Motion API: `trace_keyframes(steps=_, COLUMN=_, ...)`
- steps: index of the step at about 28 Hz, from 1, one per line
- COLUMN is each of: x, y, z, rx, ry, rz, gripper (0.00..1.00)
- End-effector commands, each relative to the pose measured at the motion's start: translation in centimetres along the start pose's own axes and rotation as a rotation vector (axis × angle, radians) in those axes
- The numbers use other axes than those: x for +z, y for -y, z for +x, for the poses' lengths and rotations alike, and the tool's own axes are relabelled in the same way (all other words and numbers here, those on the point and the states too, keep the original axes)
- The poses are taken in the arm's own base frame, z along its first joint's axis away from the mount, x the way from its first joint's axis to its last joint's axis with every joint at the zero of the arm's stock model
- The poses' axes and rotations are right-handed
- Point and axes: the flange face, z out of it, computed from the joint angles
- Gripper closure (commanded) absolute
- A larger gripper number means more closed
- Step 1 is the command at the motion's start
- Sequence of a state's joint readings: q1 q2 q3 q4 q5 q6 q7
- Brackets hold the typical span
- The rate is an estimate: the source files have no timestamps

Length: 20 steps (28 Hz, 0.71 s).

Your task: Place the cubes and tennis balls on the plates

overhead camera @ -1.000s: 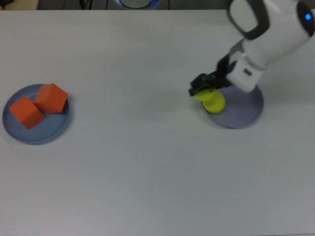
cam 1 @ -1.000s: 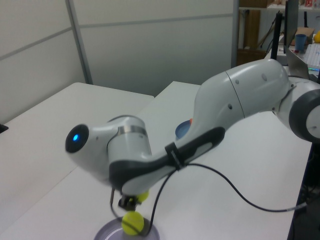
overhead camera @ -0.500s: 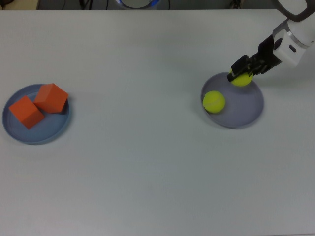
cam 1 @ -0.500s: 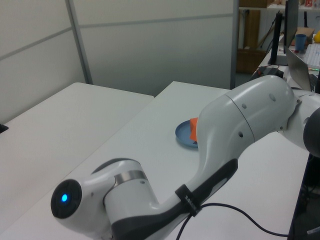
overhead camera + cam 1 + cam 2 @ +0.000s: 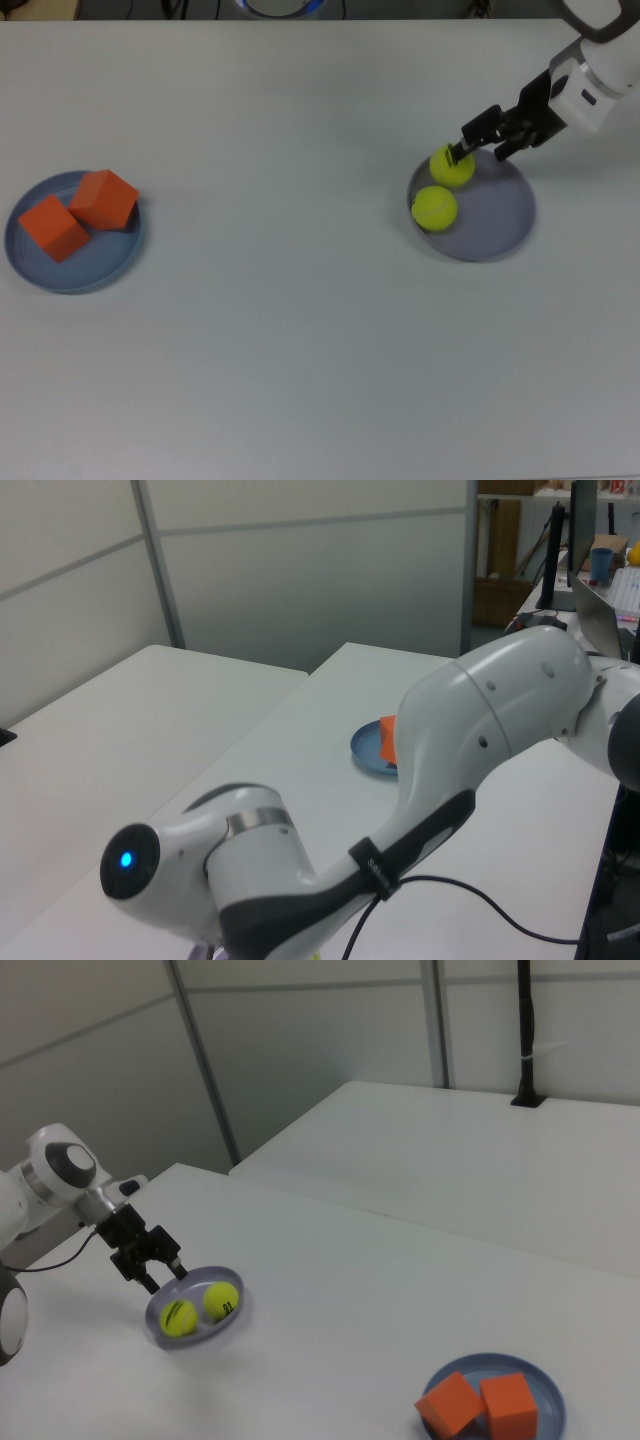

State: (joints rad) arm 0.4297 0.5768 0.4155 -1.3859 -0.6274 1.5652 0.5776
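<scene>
End effector with fingers apart just above one of two tennis balls on lavender plate; risk: fingertip clipping ball on retreat, rolling it over the rim onto desk

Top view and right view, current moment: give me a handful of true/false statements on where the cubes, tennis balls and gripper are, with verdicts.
1. Both orange cubes sit on the blue plate. True.
2. One tennis ball lies on the bare table. False: both tennis balls rest on the lavender plate.
3. The gripper is clamped on a tennis ball. False: its fingers are open, at the ball nearer the top view's top edge, and the ball rests on the plate.
4. In the top view, the blue plate is on the left and the lavender plate on the right. True.
5. A cube shares the lavender plate with the balls. False: it holds only the two balls.
</scene>
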Motion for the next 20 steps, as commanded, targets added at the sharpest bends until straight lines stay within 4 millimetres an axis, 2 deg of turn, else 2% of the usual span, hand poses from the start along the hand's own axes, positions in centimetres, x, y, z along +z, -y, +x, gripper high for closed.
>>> trace_keyframes(steps=1, x=-4.0, y=-4.2, z=-2.2, rx=0.060, ry=0.034, rz=-0.016, gripper=0.00)
trace_keyframes(steps=3, x=-5.6, y=-6.5, z=-2.8, rx=0.077, ry=0.041, rz=0.025, gripper=0.00)
trace_keyframes(steps=4, x=-6.6, y=-9.4, z=-3.4, rx=0.087, ry=0.061, rz=0.077, gripper=0.00)
trace_keyframes(steps=5, x=-7.1, y=-10.8, z=-3.8, rx=0.086, ry=0.072, rz=0.100, gripper=0.00)
trace_keyframes(steps=8, x=-7.7, y=-14.7, z=-4.7, rx=0.081, ry=0.114, rz=0.133, gripper=0.00)
trace_keyframes(steps=9, x=-8.7, y=-18.3, z=-5.1, rx=0.100, ry=0.116, rz=0.165, gripper=0.00)
trace_keyframes(steps=10, x=-9.3, y=-20.1, z=-5.5, rx=0.109, ry=0.110, rz=0.185, gripper=0.00)
trace_keyframes(steps=13, x=-9.9, y=-24.9, z=-6.6, rx=0.135, ry=0.100, rz=0.233, gripper=0.00)
trace_keyframes(steps=14, x=-10.3, y=-27.7, z=-7.4, rx=0.166, ry=0.085, rz=0.238, gripper=0.00)
trace_keyframes(steps=19, x=-9.6, y=-32.9, z=-8.5, rx=0.224, ry=0.082, rz=0.235, gripper=0.00)
trace_keyframes(steps=20, x=-9.2, y=-34.9, z=-9.0, rx=0.251, ry=0.084, rz=0.236, gripper=0.00)
